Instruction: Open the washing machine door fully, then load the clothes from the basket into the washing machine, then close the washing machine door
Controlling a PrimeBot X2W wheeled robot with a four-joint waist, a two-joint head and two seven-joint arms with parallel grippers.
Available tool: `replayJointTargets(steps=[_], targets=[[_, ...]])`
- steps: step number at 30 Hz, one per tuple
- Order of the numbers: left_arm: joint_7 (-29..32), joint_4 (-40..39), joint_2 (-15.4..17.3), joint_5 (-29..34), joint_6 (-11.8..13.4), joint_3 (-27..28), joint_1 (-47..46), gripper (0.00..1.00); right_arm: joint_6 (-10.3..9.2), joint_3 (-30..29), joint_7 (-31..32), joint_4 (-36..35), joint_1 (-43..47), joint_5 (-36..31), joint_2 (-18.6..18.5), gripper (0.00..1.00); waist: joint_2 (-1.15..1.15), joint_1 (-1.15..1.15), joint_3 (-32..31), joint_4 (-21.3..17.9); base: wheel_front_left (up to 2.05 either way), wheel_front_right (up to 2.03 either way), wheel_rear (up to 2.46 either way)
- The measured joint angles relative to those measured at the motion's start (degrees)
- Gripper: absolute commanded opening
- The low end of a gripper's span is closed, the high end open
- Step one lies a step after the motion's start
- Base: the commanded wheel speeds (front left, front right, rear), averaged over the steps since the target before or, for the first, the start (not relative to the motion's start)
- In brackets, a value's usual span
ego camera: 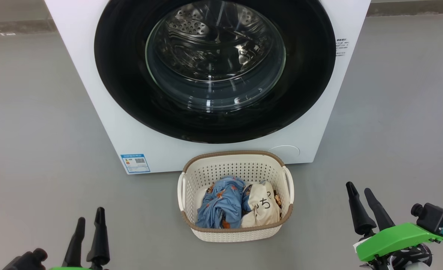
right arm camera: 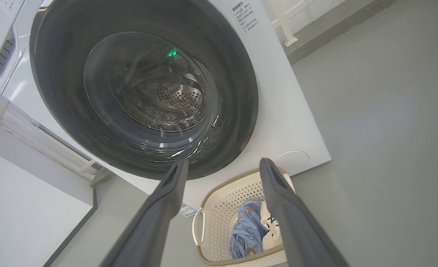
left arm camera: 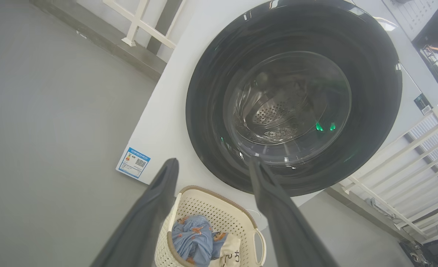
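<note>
Hovering, your left end effector [ego camera: 90,217] and right end effector [ego camera: 359,188] both spread wide, holding nothing.
Between them sits the basket [ego camera: 236,153] with the clothes [ego camera: 236,204] inside; ahead of both, the washing machine door [ego camera: 123,75] is shut.

Looks like a laundry corner in some bare test or demo space rather than a lived-in home. A big white front-loading washing machine [ego camera: 161,153] sits straight on a plain grey floor [ego camera: 26,112], with a small basket [ego camera: 236,154] of clothes [ego camera: 221,204] parked right in front. Behind it there are just pale walls and some white railing-type frames [left arm camera: 137,22], so pretty utility-room vibes.
</note>
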Motion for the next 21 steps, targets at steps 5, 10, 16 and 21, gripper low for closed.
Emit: replayJointTargets(steps=[5,10,16,21], targets=[[-0.7,-0.2,0.1,3.9,0.0,-0.3,0.0,1.00,0.00,0.7,-0.9,0.0,-0.1,-3.4,-0.6,1.00,0.00,0.00,0.1,-0.2,0.00,0.00,0.00],[-1.6,-0.4,0.2,7.6,0.0,-0.5,-0.3,1.00,0.00,1.5,-1.7,0.0,-0.6,-6.7,-0.9,1.00,0.00,0.00,0.2,-0.3,0.00,0.00,0.00],[-2.5,-0.6,0.2,11.6,0.0,-0.4,-0.5,1.00,0.00,2.1,-2.7,0.0,-0.6,-10.6,-1.2,1.00,0.00,0.00,0.3,-0.4,0.00,0.00,0.00],[-3.4,-1.0,0.5,14.7,0.0,-0.7,-1.0,1.00,0.00,2.4,-3.4,-0.1,-0.7,-13.8,-1.5,1.00,0.00,0.00,0.5,-0.5,0.00,0.00,0.00]])
